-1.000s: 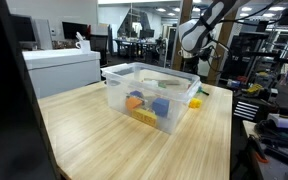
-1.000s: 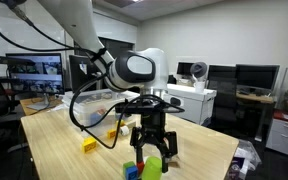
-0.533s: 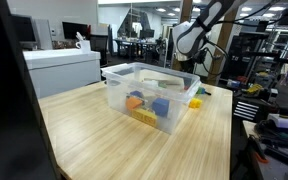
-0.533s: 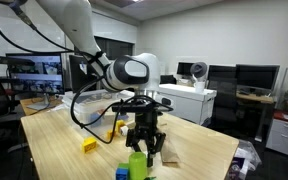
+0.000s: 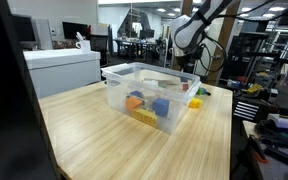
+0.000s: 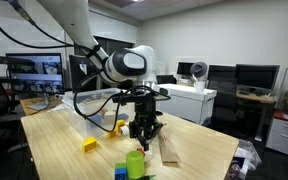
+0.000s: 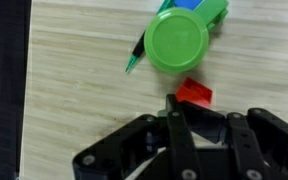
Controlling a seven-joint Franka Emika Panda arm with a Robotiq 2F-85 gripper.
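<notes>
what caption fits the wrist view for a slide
Tool hovers above a red block and green round piece on the wooden table.

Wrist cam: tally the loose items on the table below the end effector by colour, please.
Green: 3 (round green plastic cylinder, thin dark green stick, green block)
Blue: 1 (blue block, cut off by the frame's top edge)
Red: 1 (small red block)
Total: 5

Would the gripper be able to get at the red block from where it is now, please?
Probably yes. In the wrist view the red block lies on bare table just ahead of the gripper, with nothing over it. The green cylinder sits close beside it and might crowd the fingers.
</notes>
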